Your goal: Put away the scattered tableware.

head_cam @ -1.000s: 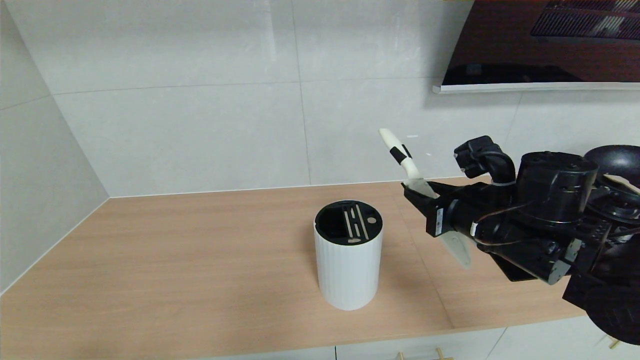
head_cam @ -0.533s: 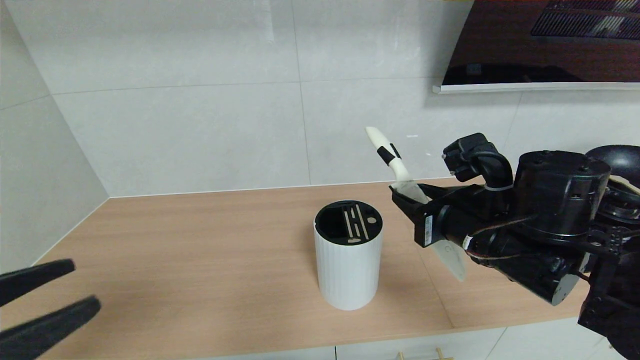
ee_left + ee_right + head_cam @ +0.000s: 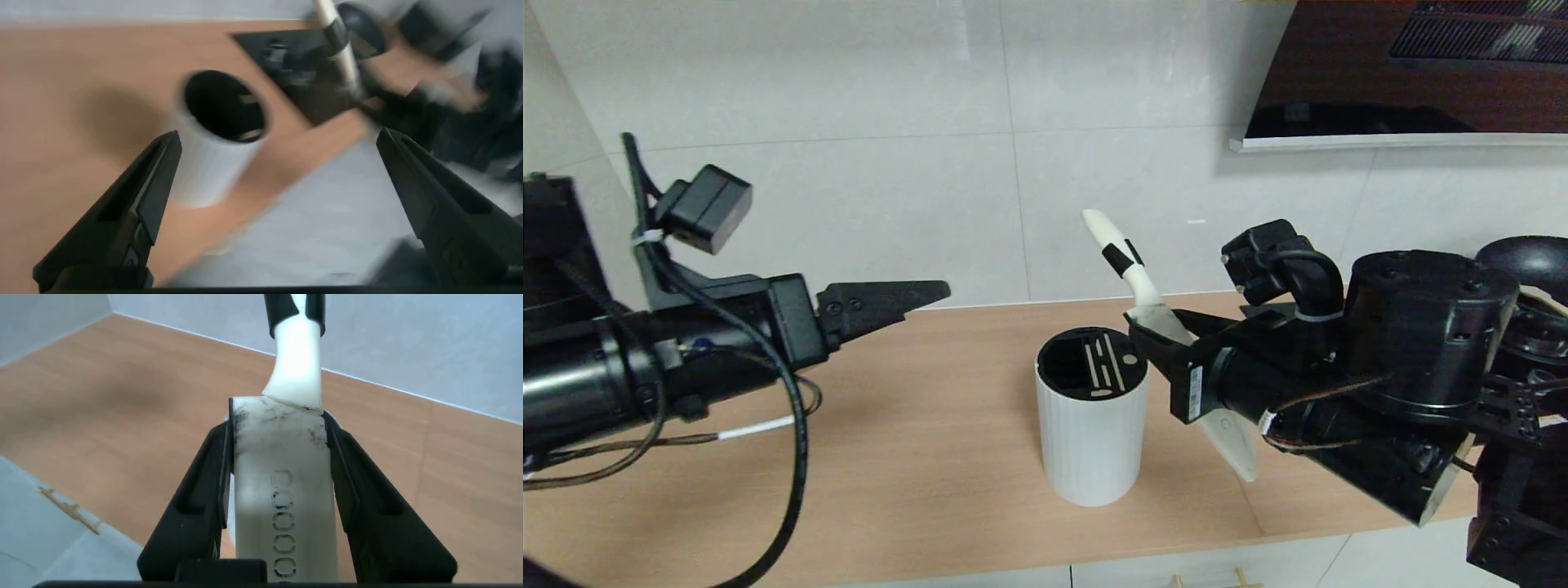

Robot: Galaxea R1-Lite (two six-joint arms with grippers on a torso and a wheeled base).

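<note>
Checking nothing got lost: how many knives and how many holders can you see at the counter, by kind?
Knife: 1
Holder: 1
Total: 2

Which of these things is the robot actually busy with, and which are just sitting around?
In the job:
white knife, clamped in the right gripper
white slotted holder
left gripper, fingers open, empty

Just there:
wooden counter
range hood
</note>
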